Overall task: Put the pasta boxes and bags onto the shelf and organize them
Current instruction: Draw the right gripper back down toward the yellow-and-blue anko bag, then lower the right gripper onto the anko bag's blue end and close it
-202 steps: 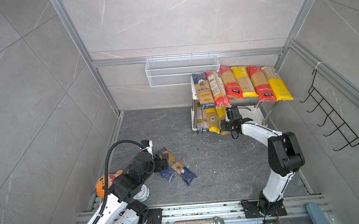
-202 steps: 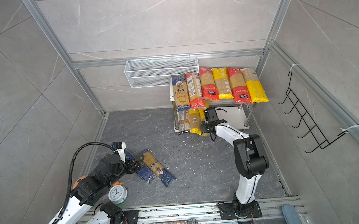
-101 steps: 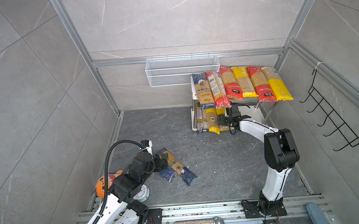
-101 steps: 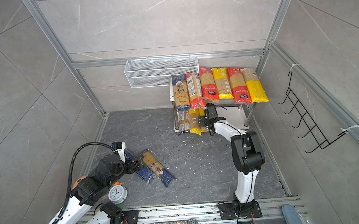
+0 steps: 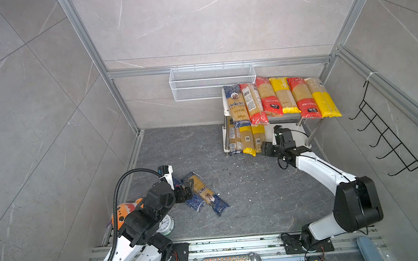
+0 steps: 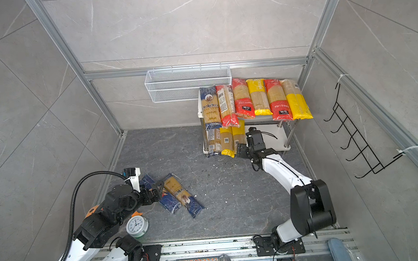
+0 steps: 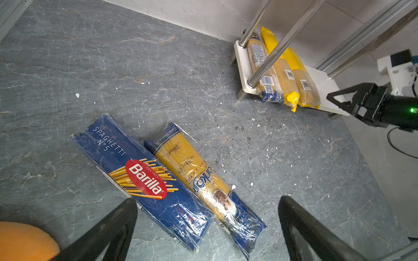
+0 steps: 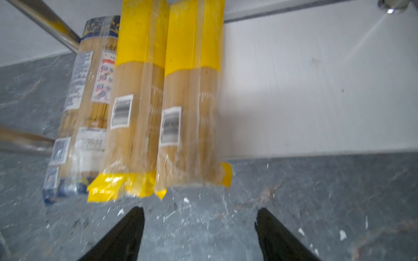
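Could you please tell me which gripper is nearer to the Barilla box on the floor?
Left. The left gripper hovers over the Barilla box, jaws open; the right gripper is across the floor, at the lower board of the shelf.

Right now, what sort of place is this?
Probably a mock pantry test cell: tiled walls in an aluminium frame, a white shelf of pasta packs, two arms on a rail.

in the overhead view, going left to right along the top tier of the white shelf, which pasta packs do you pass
dark blue ankara bag → red-ended bag with a white label → red bag → short yellow bag → longer red bag → yellow-ended bag at the edge
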Controlling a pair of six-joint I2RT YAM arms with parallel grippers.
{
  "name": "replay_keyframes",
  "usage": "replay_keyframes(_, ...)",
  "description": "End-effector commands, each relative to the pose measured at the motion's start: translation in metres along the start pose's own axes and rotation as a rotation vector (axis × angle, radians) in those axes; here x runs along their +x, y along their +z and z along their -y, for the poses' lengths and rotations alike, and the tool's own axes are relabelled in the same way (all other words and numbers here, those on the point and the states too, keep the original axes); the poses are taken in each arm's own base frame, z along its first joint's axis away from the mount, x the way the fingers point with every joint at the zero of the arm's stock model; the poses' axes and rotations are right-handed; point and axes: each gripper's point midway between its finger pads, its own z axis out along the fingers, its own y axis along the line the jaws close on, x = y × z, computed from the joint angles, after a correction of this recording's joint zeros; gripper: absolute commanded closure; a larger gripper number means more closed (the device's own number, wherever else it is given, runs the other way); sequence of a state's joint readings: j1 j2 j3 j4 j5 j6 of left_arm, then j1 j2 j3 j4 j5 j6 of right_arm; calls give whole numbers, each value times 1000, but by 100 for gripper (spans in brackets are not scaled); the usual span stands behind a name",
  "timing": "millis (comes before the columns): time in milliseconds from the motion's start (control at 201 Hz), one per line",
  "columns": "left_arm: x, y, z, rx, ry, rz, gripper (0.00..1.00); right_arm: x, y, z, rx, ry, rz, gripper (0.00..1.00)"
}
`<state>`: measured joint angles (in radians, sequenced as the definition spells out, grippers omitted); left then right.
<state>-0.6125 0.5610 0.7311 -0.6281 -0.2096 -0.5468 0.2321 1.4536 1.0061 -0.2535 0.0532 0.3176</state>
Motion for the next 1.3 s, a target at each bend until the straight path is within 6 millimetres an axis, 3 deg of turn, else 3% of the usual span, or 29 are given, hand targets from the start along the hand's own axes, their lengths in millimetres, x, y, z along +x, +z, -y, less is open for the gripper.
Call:
replay_keyframes(0, 5, -5, 4, 30, -34, -27, 0, 39, -19, -16, -82, 26, -91, 16)
replay_keyframes(229, 21, -12, 5, 81, -99, -61, 0, 97, -57, -69, -141, -135, -148, 14)
replay_keyframes(398, 27, -19, 2, 88, -125, -71, 0, 135, -67, -114, -248, -204, -179, 14)
replay_keyframes(791, 34, -30, 7, 134, -128, -107, 0, 215, -49, -215, -350, -481, -303, 12)
replay_keyframes(1070, 30, -42, 9, 149, -102, -98, 0, 240, -36, -255, -411, -554, -354, 11)
replay_keyframes(1294, 31, -41, 13, 171, -94, -105, 0, 258, -26, -268, -417, -609, -406, 11)
